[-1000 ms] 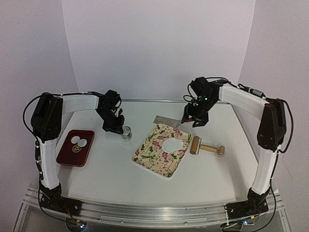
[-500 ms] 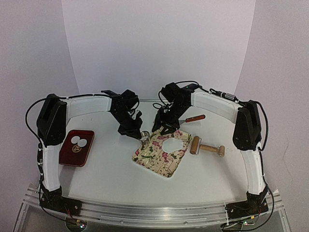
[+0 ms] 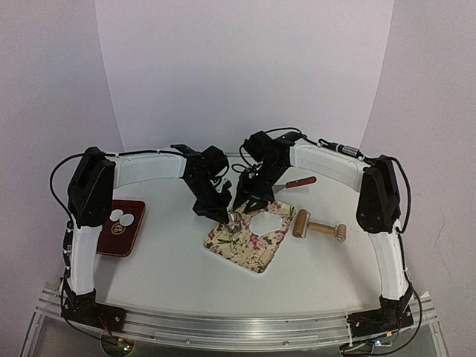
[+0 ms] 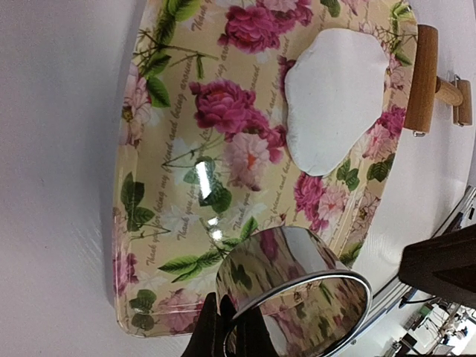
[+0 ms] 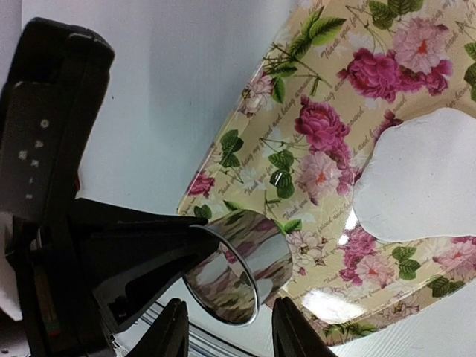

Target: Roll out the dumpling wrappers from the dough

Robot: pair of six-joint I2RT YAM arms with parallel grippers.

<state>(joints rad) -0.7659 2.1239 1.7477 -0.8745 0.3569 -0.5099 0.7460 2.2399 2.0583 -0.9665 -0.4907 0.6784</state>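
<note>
Your left gripper (image 4: 227,331) pinches the ring cutter (image 4: 297,286) above the edge of the floral board (image 4: 171,186). Centre it over the dough (image 4: 338,97) on that board and press level. Your right gripper (image 5: 229,331) hangs spread, empty.

Both arms meet at the far-left corner of the floral board (image 3: 249,249): left gripper (image 3: 227,216) with the metal ring (image 3: 233,219), right gripper (image 3: 249,202) just beside. Two dumpling wrappers (image 3: 122,218) sit in the red tray (image 3: 111,239), side by side.
</note>
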